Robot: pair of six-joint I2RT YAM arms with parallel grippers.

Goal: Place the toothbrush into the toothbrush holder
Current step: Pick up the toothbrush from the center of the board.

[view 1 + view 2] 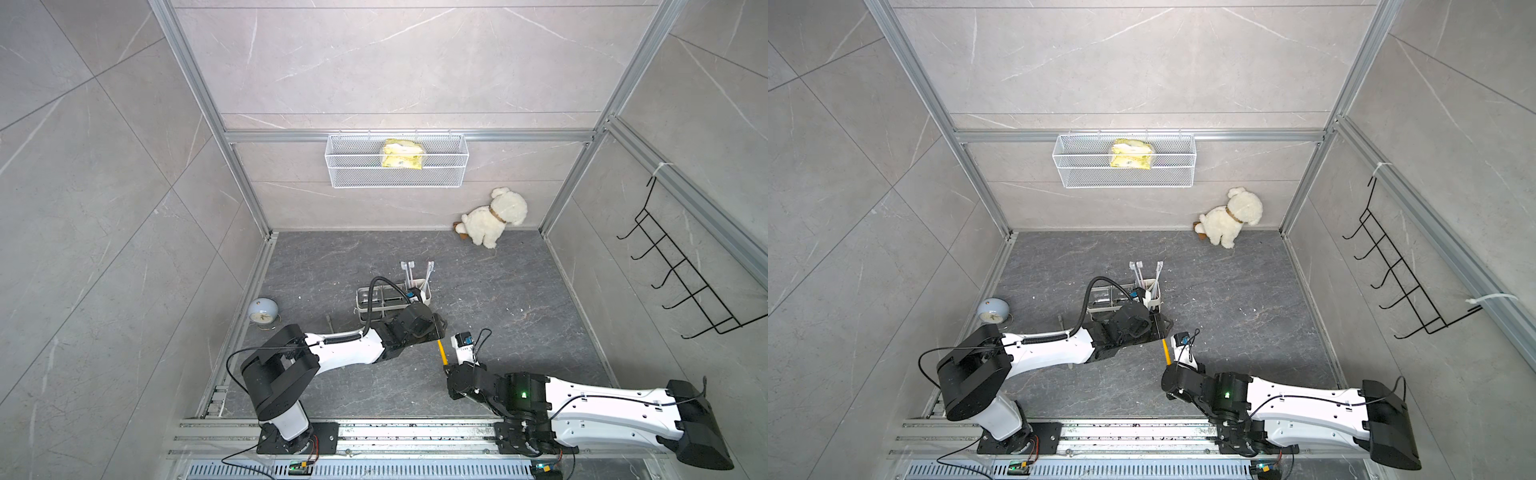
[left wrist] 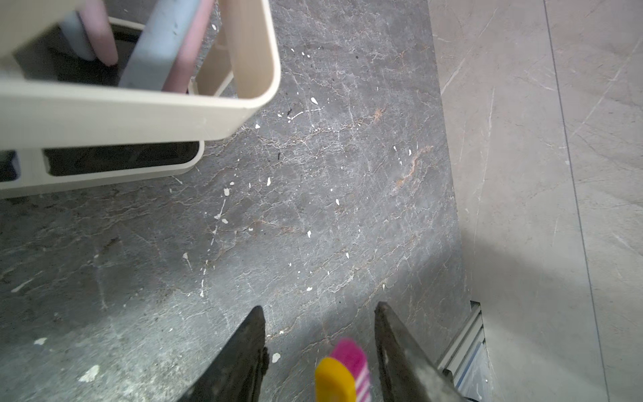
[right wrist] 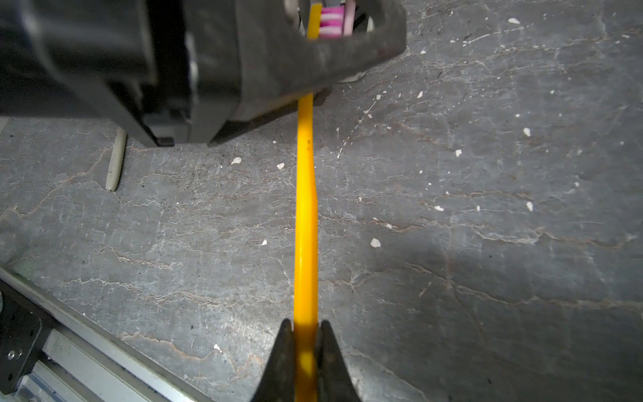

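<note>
The dark marbled tabletop (image 1: 519, 291) carries the toothbrush holder (image 1: 426, 296) near its middle. The left arm (image 1: 345, 349) is stretched along the side of the holder that faces the robot's base rail, so much of the caddy is hidden in both top views. The right arm (image 1: 590, 399) is brought in on that same side, farther from the holder. The holder's slotted end compartment is already occupied by several pale-handled brushes (image 1: 409, 272) standing roughly upright, so little free room is judged to be left there. The yellow toothbrush (image 3: 305, 215) is held clear of the tabletop just beside the holder's rail-facing side, not yet inside it, and is spanned between the two grippers. Its handle end is pinched by the right gripper (image 3: 305, 323), whose jaws are clamped tight on the plastic, presumably so that the brush is kept steady while it is offered. The left gripper (image 2: 320, 308) is set around the other end with its jaws apart. In the left wrist view a gap is seen between each finger and the pink-and-white bristle head (image 2: 351, 355), so nothing is gripped by it yet. A handover is judged to be in hand: the left gripper is nearer the holder, and a grip at the head end would leave the handle free to be lowered into a slot.
</note>
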